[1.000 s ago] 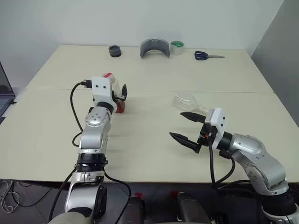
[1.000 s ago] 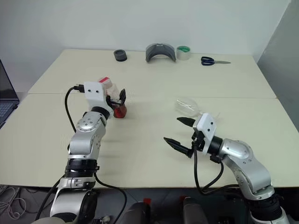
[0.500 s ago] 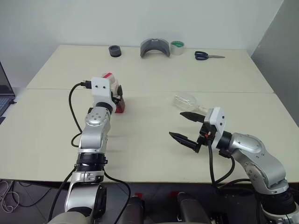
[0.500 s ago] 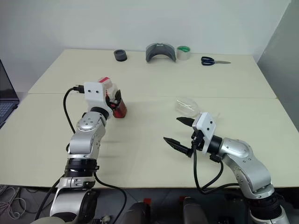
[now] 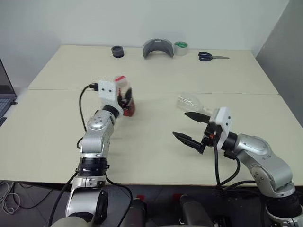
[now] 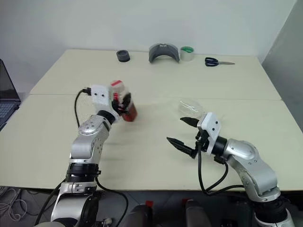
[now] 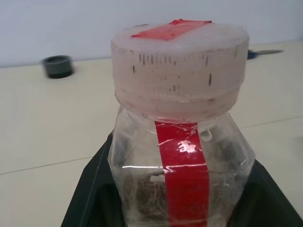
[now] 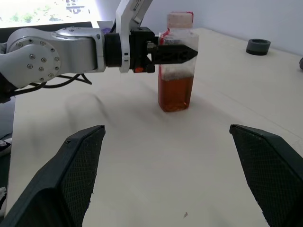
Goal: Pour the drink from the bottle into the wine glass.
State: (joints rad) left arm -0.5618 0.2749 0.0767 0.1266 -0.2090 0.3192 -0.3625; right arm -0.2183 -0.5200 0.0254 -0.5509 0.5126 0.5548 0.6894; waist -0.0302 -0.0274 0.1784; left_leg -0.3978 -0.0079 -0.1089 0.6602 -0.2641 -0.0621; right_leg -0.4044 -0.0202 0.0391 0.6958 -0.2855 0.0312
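Note:
A small clear bottle [image 8: 177,71] with a pale cap, a patch of red tape on top and a red strip down its side stands left of the table's middle. The reddish-brown drink [image 8: 175,94] fills its lower part. My left gripper [image 5: 127,100] is shut on the bottle just below the cap, one black finger [image 7: 90,198] on each side. The wine glass [image 5: 188,101] seems to lie on its side at centre right. My right gripper [image 5: 180,124] stands open and empty just in front of the glass, pointing toward the bottle.
Along the table's far edge lie a black ring [image 5: 117,51], a grey curved holder [image 5: 157,48], a green tape roll [image 5: 180,47] and scissors [image 5: 210,56]. A laptop [image 5: 4,90] pokes in at the far left. A seam [image 5: 199,93] crosses the table top.
My left gripper has gone from open to shut on the bottle and has carried it a little to the right. The right arm has stayed still.

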